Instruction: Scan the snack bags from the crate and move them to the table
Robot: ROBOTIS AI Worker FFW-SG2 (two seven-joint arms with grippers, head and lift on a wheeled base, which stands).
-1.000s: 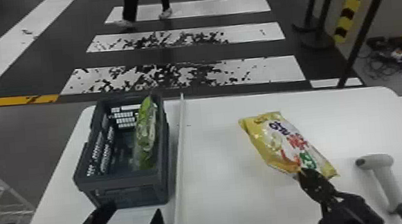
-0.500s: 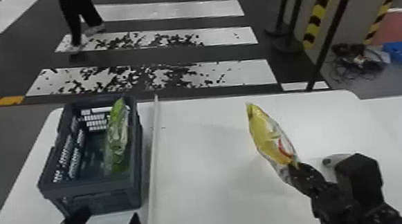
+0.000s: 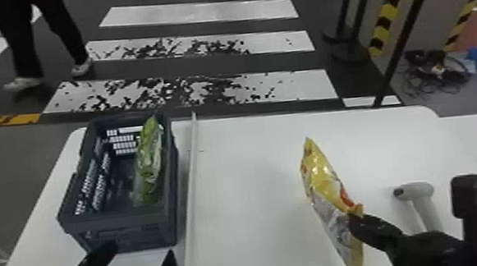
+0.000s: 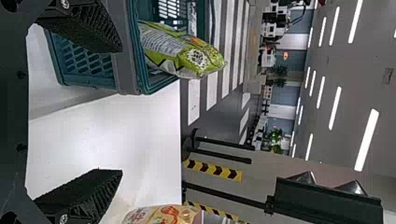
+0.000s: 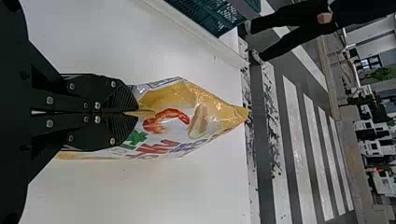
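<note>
Right gripper (image 3: 354,216) has its jaws clamped on the glossy yellow-and-white snack bag (image 3: 324,185) over the white tabletop (image 3: 250,183), left gripper (image 3: 141,251), jaws wide and empty, near the grey plastic crate (image 3: 121,220)!

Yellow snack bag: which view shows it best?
Right wrist view: the bag shows close up, printed face included, pinched in the right gripper. The head view has it nearly edge-on; the left wrist view catches a cut-off part.

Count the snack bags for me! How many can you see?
2. The green bag is inside the crate, by its right side. The yellow bag is pinched in the robot's right gripper. Another could be hidden under the green one.
</note>
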